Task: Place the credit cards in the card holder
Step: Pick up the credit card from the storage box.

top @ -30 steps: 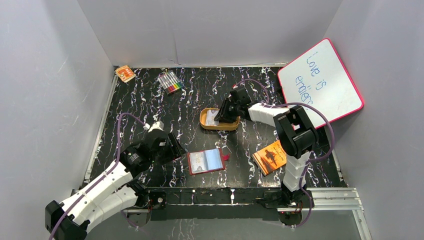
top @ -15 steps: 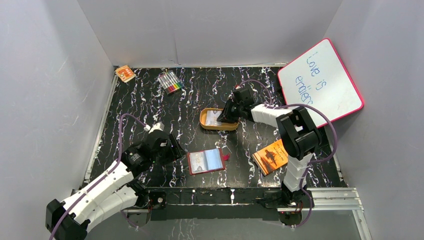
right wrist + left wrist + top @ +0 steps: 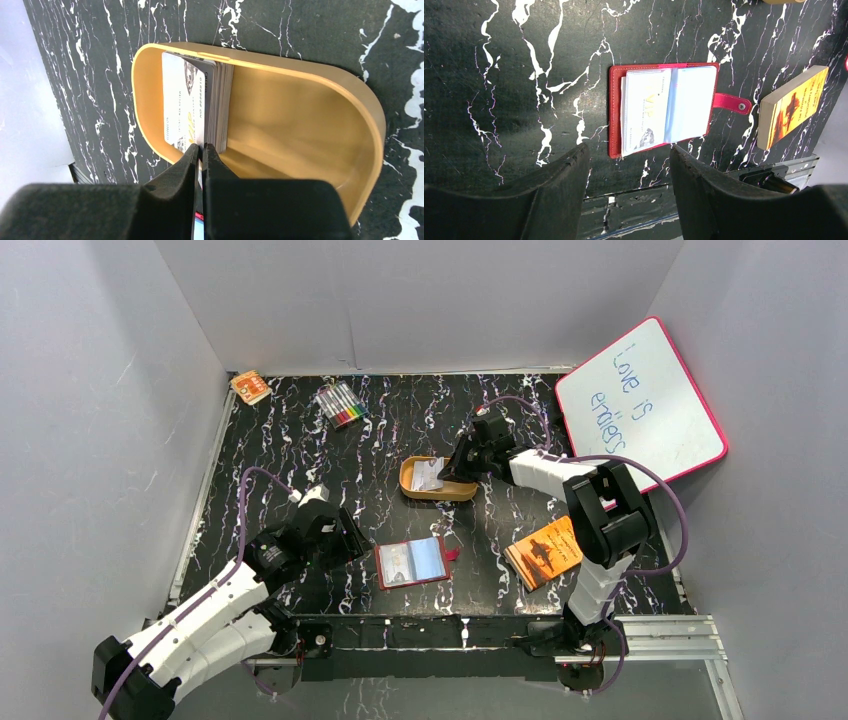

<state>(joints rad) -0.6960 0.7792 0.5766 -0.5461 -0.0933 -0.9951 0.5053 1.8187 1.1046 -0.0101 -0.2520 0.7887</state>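
Observation:
The dark red card holder [image 3: 412, 562] [image 3: 664, 107] lies open on the black marbled table, with a pale card [image 3: 646, 112] showing in its left pocket and its tab to the right. My left gripper [image 3: 352, 540] [image 3: 629, 152] hovers open just left of it, holding nothing. A stack of credit cards [image 3: 220, 105] stands on edge in the orange oval tin [image 3: 437, 488] [image 3: 300, 115]. My right gripper [image 3: 450, 472] [image 3: 201, 149] reaches into the tin and is shut on the edge of the outermost credit card [image 3: 182, 100], which leans slightly off the stack.
An orange booklet [image 3: 545, 552] [image 3: 792, 107] lies right of the card holder. A whiteboard [image 3: 640, 400] leans at the back right. Coloured markers [image 3: 341, 403] and a small orange box [image 3: 250, 387] sit at the back left. Grey walls enclose the table.
The right gripper's jaws have closed onto the outermost card in the tin, and its arm has shifted slightly right. The left arm has stayed put.

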